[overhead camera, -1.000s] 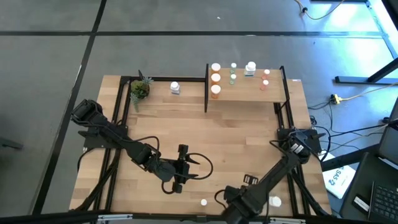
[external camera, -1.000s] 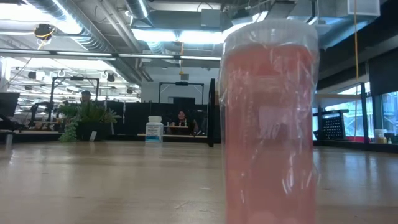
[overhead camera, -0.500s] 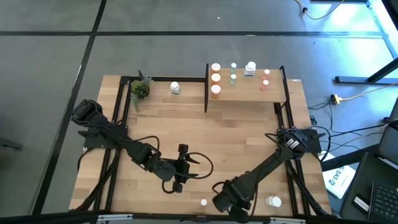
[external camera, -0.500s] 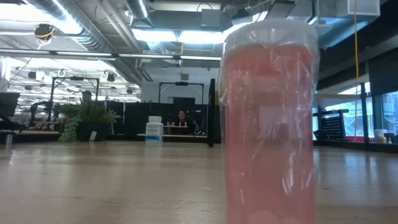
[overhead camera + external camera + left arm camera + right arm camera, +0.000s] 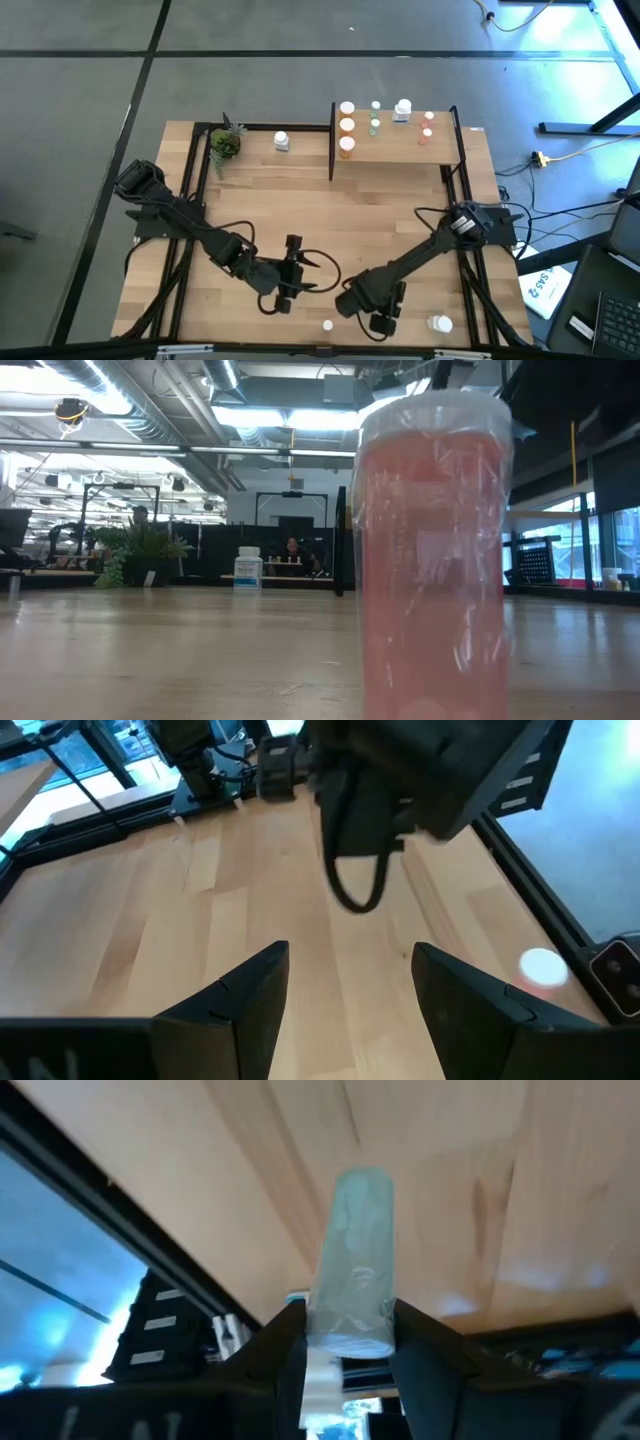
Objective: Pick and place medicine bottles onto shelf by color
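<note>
A pale green bottle [image 5: 350, 1260] is gripped in the right pincer [image 5: 383, 318] low over the near tabletop [image 5: 400, 210], carry to shelf [image 5: 400, 148] judged next, green row needed; left pincer [image 5: 296, 272] open, empty.

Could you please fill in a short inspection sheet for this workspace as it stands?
Surface: wooden table, bare in the middle.
Job's things: shelf carries orange, green, white and pinkish bottles; white bottle beside it; two bottles near front edge.
Clutter: potted plant.
Grippers: left gripper open, empty; right gripper shut on pale green bottle.
Cables: floor cables right of table.
Surroundings: a person far behind.
</note>
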You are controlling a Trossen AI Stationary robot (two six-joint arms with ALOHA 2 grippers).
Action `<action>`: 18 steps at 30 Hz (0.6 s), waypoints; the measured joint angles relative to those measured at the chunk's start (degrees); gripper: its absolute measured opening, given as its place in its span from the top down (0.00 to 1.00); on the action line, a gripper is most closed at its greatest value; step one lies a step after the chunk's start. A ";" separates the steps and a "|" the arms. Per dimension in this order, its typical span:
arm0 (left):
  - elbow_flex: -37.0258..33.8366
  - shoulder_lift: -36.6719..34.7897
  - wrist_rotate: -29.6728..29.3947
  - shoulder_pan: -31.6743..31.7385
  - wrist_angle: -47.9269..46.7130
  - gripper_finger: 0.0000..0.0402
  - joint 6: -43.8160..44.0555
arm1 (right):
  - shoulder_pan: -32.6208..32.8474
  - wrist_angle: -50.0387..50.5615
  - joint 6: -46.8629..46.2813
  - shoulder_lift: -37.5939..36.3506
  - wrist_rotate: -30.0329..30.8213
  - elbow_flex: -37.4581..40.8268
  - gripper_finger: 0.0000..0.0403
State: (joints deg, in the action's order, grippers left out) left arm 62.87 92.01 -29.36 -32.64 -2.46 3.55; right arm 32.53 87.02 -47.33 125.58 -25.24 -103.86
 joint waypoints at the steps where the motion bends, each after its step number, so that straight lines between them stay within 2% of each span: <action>1: 0.00 0.00 0.02 -0.11 0.00 0.49 0.32 | -0.42 -0.57 1.00 0.00 -0.02 0.66 0.68; 13: 0.00 0.00 0.02 -0.70 -0.02 0.49 0.57 | -3.76 -5.50 6.98 0.01 -0.44 8.13 0.68; 18: 0.00 0.00 0.03 -1.33 -0.02 0.49 0.57 | -3.88 -6.02 7.56 0.00 -0.42 8.61 0.68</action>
State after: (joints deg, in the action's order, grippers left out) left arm 62.87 92.01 -29.34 -33.98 -2.48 4.12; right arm 28.64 81.00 -39.77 125.58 -25.66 -95.25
